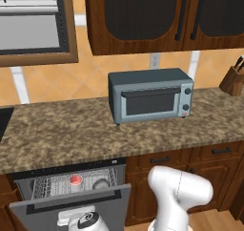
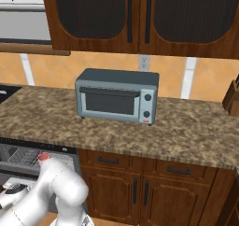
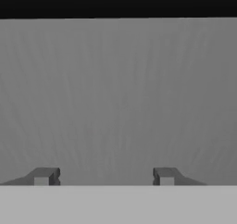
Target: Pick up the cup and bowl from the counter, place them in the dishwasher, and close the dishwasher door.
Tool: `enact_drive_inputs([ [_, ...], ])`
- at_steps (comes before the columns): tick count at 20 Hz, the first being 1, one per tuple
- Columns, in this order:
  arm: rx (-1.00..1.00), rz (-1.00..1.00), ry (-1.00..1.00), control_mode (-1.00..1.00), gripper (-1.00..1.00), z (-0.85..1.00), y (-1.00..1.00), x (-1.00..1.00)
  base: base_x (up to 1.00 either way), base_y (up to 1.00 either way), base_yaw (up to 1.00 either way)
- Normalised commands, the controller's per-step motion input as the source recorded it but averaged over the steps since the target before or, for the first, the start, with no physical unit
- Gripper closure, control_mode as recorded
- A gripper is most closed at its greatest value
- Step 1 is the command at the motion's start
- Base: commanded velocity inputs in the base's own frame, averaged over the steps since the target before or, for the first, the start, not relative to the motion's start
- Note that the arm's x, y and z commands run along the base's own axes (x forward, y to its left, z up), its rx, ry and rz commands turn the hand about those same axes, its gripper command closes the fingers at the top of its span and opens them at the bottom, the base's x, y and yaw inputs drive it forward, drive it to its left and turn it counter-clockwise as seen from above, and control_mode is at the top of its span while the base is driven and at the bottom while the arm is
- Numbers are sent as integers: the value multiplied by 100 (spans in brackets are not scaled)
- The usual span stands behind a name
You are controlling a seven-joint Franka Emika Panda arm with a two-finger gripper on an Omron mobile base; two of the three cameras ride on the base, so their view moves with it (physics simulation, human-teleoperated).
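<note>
The dishwasher under the counter has its dark grey door tilted partly open. In the silver rack stand the white cup with the pinkish-red inside and, just to its right, the grey bowl. The cup also peeks over my arm in the right base view. My gripper is open, with nothing between its fingertips, and faces the flat grey door at very close range. My hand sits low against the door's outer face.
A blue-grey toaster oven stands on the counter right of the dishwasher. A knife block is at the far right. Brown cabinet doors and drawers lie beside the dishwasher. Upper cabinets hang overhead.
</note>
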Motion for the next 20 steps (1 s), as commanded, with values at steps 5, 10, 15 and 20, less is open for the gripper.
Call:
enact_drive_inputs([
  [5,6,0,0,-100,-100,0,-52,100,0,0,0],
  [10,4,0,0,-100,-100,0,-56,100,0,0,0],
  [15,0,0,1,-100,-100,-5,-48,100,0,0,0],
  [20,0,0,0,-100,-100,-7,-38,100,0,0,0],
])
